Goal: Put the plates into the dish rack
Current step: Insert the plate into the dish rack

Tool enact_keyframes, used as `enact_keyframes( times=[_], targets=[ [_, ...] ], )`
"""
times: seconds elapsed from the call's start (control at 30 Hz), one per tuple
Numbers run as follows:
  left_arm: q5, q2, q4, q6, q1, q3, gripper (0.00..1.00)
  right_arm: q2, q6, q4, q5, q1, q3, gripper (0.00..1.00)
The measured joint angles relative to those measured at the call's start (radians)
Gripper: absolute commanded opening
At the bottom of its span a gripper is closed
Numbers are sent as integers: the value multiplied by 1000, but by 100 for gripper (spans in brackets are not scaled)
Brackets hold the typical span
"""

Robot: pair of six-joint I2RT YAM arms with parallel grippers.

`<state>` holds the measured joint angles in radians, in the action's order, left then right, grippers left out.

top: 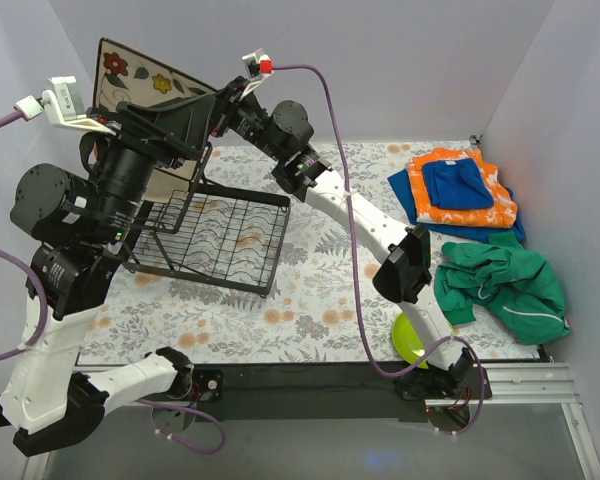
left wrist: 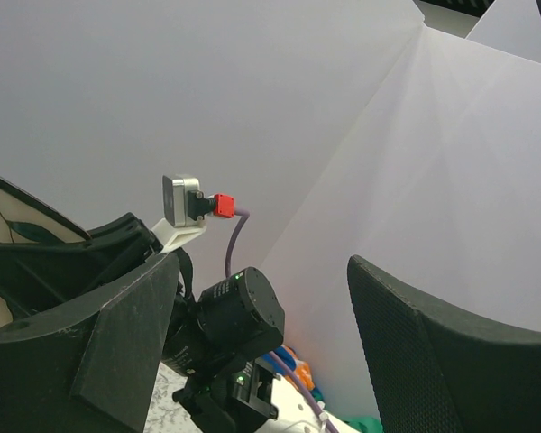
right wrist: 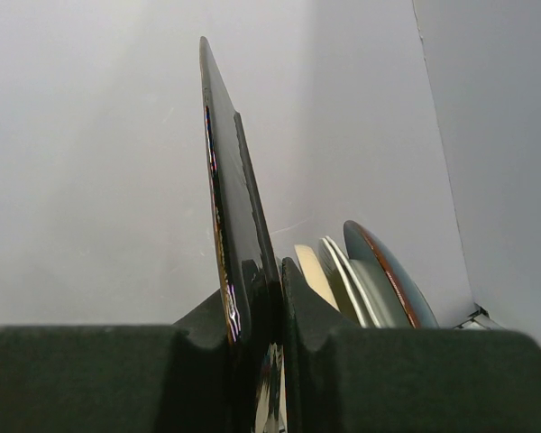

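Now the right gripper (right wrist: 269, 289) is clamped on the edge of a thin flowered board (top: 145, 75), its two fingers pressed against either face. The right wrist view shows this board edge-on, upright and dark along its rim. In the top view it is a cream rectangle with a dark border and red and yellow flowers, held high at the far left, above the dish rack (top: 230, 235). The black wire rack stands on the flower-printed surface (top: 320, 300), left of centre, and its far left corner is hidden by the left arm. Behind the board, the right wrist view shows three plates (right wrist: 347, 280) standing on edge side by side: one cream, one white, one blue-grey with a brown rim. Whether they sit in the rack cannot be told. A lime green plate (top: 408, 340) lies at the near edge of the surface, partly hidden by the right arm near its base. The left gripper (left wrist: 260, 271) is raised just beside the right one, its jaws wide apart with nothing between them. Folded orange and blue clothes (top: 460, 185) and a green jacket (top: 500, 285) lie at the right.
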<state>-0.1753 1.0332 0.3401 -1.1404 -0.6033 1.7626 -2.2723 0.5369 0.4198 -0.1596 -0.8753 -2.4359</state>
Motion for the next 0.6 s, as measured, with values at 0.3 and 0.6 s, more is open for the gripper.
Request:
enact_keyframes(
  times=[0.3, 0.6],
  targets=[
    [0, -2, 3, 8, 0, 8, 74, 0, -41, 2, -5, -11, 0, 1],
    [-1, -3, 17, 8, 0, 25, 74, -1, -97, 2, -11, -31, 0, 1]
  ],
)
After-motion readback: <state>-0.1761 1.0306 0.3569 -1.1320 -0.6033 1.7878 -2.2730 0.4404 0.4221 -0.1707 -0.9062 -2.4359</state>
